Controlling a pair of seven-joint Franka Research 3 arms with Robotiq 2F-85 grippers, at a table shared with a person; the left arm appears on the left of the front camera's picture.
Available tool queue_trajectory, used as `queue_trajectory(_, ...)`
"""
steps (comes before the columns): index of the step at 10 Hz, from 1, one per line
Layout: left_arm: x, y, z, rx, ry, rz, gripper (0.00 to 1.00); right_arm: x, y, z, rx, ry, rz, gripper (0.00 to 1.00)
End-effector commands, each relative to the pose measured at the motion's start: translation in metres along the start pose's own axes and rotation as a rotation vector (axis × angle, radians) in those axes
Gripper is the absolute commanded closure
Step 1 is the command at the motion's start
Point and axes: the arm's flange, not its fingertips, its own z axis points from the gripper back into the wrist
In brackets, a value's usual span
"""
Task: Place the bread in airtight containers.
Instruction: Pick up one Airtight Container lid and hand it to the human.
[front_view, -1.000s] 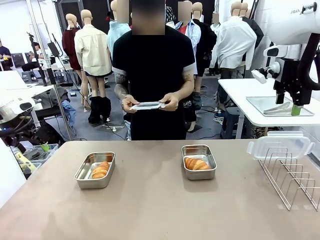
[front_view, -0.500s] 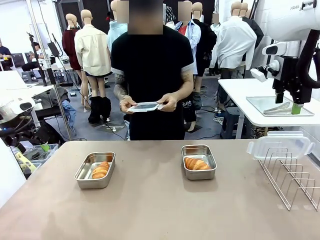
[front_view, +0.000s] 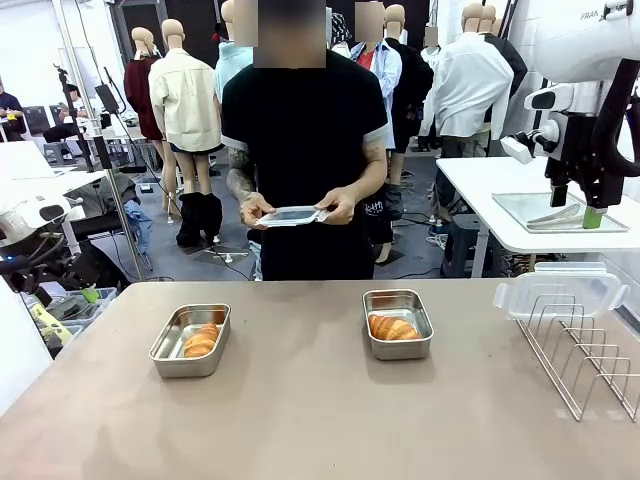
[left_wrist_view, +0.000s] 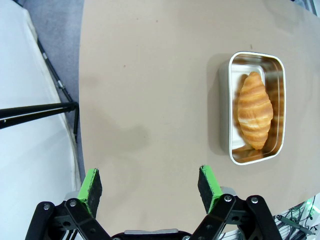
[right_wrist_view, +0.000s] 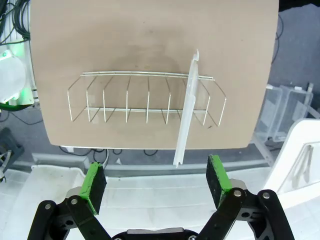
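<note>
1. Each croissant already lies in a tin. One croissant (front_view: 201, 340) is in the left tin (front_view: 172, 352), the other croissant (front_view: 393, 328) in the right tin (front_view: 399, 349). Both tins stand uncovered and well apart on the bench (front_view: 320, 420).
2. We judge the bread step done, so the step in hand is lidding.
3. A person at the far side holds one clear lid (front_view: 293, 213) flat, above and beyond the bench. A second lid (front_view: 560, 290) stands on edge in the wire rack (front_view: 590, 360) at the robot's right.
4. The left gripper (left_wrist_view: 150, 182) hangs over bare bench beside the left tin, jaws wide apart and gripping nothing.
5. The right gripper (right_wrist_view: 157, 180) sits high above the rack end of the bench, jaws likewise apart and empty, roughly in line with the racked lid.
6. Next, we think, a lid must come down square on a tin's rim and be pressed until its clips seat. For the racked lid, the right jaws must close on its upper edge and lift it straight out.
</note>
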Motion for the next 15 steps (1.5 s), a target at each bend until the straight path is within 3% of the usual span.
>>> queue_trajectory(1,-0.0019,0.0006,0.0007,0.014,-0.002,0.012,0.00,-0.0008,-0.0004,0.0026,0.008,0.001,0.020,0.00)
queue_trajectory(15,-0.0019,0.0006,0.0007,0.014,-0.002,0.012,0.00,-0.0008,-0.0004,0.0026,0.008,0.001,0.020,0.00)
